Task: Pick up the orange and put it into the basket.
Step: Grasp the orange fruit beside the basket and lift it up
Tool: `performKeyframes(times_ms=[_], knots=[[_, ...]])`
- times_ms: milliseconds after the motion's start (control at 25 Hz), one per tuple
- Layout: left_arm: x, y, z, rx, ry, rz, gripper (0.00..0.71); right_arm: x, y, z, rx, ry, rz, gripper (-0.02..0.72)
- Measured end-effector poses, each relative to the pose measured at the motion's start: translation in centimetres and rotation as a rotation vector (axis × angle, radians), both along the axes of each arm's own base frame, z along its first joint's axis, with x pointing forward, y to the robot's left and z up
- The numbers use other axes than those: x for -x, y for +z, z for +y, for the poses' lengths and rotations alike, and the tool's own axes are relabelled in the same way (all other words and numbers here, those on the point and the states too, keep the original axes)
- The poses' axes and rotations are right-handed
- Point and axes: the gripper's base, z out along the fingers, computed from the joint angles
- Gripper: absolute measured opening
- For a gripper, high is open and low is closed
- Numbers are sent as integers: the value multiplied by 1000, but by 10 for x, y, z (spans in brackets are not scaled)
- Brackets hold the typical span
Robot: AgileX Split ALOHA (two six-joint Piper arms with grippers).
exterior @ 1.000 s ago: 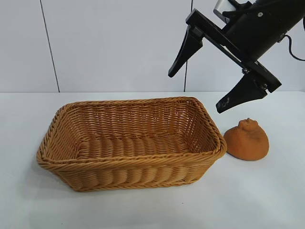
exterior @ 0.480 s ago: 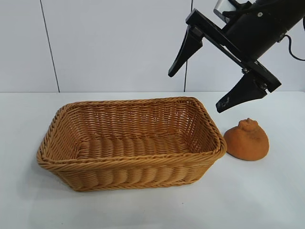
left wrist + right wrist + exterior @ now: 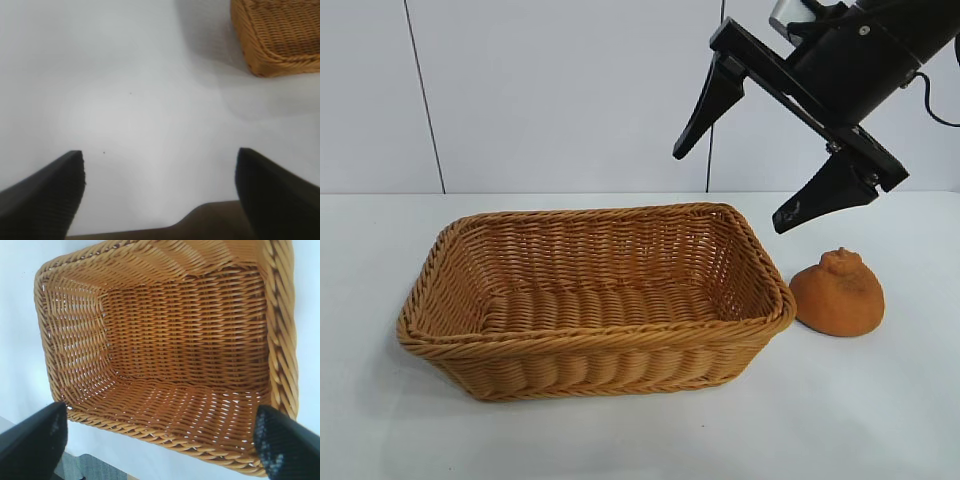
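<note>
Worktop [image 3: 640, 440]: white, carrying two items. The basket [image 3: 590, 345] — tan woven wicker, rectangular, sloping sides, braided rim — sits at about the middle of the worktop, long side facing the exterior camera. Its interior shows nothing inside in the exterior and right wrist views.

The orange [image 3: 837, 292] rests on the worktop just beside the basket's right short end, toward the right edge. It sits dome up, with the knobby bump on top. A narrow gap of worktop shows between fruit and wicker at the base; not touching.

Right claw [image 3: 735, 190]: raised in the air above the basket's right rear corner and above the orange, tilted downward. It is released — the two black fingers [image 3: 705, 115] are spread wide with nothing between them. The lower finger's tip hangs above the orange, clear of it. From the right wrist view the same claw [image 3: 160, 440] looks straight down into the basket [image 3: 282, 340].

Left claw [image 3: 160, 185]: seen only in its own wrist view, released, fingers wide apart and holding nothing, aimed down at bare worktop [image 3: 125, 100]. One corner of the basket [image 3: 277, 37] shows well beyond it.
</note>
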Motion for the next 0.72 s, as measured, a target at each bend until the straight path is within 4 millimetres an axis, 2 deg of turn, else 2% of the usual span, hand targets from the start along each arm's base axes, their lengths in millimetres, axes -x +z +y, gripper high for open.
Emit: performKeyframes(times_ms=[400, 720], knots=[[39, 4, 2, 9, 9, -255, 589, 0, 0, 0, 1, 4, -3, 694], [42, 4, 2, 9, 9, -270, 589, 0, -1, -1, 15, 17, -11, 694]])
